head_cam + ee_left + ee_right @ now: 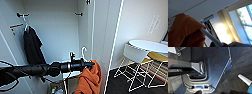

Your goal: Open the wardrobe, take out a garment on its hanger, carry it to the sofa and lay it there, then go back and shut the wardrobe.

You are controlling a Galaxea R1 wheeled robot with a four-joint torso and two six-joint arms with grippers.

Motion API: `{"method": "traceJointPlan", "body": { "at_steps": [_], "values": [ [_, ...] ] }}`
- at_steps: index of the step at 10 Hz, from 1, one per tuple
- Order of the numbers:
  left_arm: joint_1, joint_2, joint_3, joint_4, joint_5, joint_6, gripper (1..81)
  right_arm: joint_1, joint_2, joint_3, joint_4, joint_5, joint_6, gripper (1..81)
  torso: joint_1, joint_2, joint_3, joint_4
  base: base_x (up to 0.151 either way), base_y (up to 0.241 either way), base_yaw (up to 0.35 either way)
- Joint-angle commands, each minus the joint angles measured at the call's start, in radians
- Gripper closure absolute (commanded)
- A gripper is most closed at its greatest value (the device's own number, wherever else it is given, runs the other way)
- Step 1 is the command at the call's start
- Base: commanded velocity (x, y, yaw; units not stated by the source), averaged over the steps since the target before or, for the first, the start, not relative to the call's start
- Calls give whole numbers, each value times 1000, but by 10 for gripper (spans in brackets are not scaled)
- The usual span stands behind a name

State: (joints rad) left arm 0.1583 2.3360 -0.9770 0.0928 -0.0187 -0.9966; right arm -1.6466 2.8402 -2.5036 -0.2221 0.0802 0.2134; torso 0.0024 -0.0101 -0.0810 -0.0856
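Wardrobe (62, 27) stands open, smooth white panels inside, dark rail brackets up top. Left gripper (90, 65) reaches in from the left and is clamped on the hanger (83, 53), a thin white hanger with a curved hook now free of the rail, so the load hangs off the arm rather than the wardrobe. The garment (88, 80), soft bright orange fabric, droops in loose folds below the gripper; in the left wrist view the same cloth (186, 32) bunches over a white hanger bar (210, 36), which keeps it from sliding off. A black garment (32, 46) hangs limp on its own hanger at the rail's left. Right gripper: open and empty. White round table (150, 46) with wire-frame chairs sits to the right on dark flooring.
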Motion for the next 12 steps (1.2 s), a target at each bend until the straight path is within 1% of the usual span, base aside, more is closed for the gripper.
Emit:
{"method": "traceJointPlan", "body": {
  "at_steps": [1, 7, 8, 9, 10, 12],
  "values": [
    [-179, -3, 31, 42, -84, 3, 811, 29, -37, 46, 4, -51, 6, 10, 0, 0, 0, 0, 0, 0, -199],
    [-179, -1, 32, 51, -76, 3, 811, 35, -10, 49, 4, -48, 12, 10, 0, 0, 0, 0, 0, 0, -207],
    [-179, -1, 32, 51, -76, 1, 811, 24, -8, 51, 4, -36, 11, 10, 0, 0, 0, 0, 0, 0, -212],
    [-177, -4, 32, 53, -76, 1, 811, 14, -3, 45, 6, 12, 11, 10, 0, 0, 0, 0, 0, 0, -212],
    [-177, -9, 32, 53, -76, 1, 811, 14, -8, 46, 6, 27, 14, 10, 0, 0, 0, 0, 0, 0, -212],
    [-177, -7, 35, 53, -76, 1, 811, 14, -11, 49, -8, 30, 12, 10, 0, 0, 0, 0, 0, 0, -213]
  ]
}}
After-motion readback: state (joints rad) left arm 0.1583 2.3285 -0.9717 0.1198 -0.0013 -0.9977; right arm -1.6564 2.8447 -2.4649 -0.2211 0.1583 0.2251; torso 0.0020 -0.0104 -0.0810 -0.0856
